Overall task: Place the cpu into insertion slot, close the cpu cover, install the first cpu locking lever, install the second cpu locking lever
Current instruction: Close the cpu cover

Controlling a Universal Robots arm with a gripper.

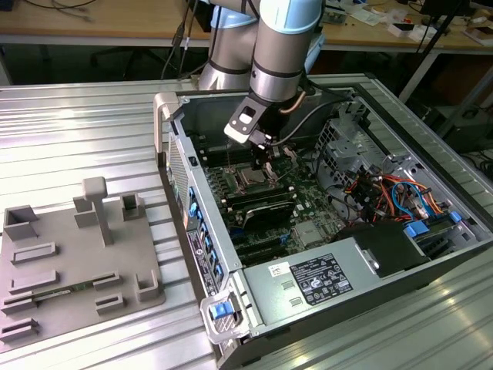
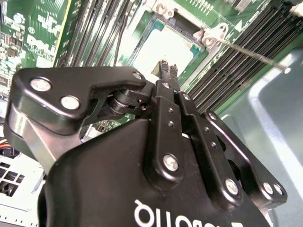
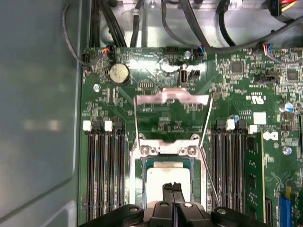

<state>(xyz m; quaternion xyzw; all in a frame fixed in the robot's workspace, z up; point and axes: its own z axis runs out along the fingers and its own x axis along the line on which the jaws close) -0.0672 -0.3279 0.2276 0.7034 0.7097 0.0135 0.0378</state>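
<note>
**Cpu down in the slot, cover open**

Find the gripper (image 1: 259, 158) at the centre of the exterior view, down inside the open computer case (image 1: 339, 254) on the ribbed desk (image 1: 77, 123). Read the jaws as clenched: in both wrist views, fingertips (image 2: 164, 66) drawn nearly together, with nothing visible between them.

Find the cpu (image 3: 158, 177) lying flat in the insertion slot (image 3: 144, 189), directly under those tips, pale metal top facing up, between 2 banks of memory slots (image 3: 102, 170). Note the cpu cover (image 3: 171, 96) swung open and off the slot, hinge edge just beside it. Cannot tell how steeply tilted. Note 2 locking levers (image 2: 251, 56), thin rods, released and slanting away from the slot's corners.

Judge the placing step as all but done, with cover and levers not yet dealt with.

To finish the placing well:
- Check for 4 edges level with the slot's rim and no corner riding high.
- Avoid pressing down hard or nudging sideways, for fear of bending contacts underneath.
- Keep the tips over the middle of the metal top, well off the thin rods and the open frame.
- Keep any motion straight along the vertical, never dragging across the chip.
</note>
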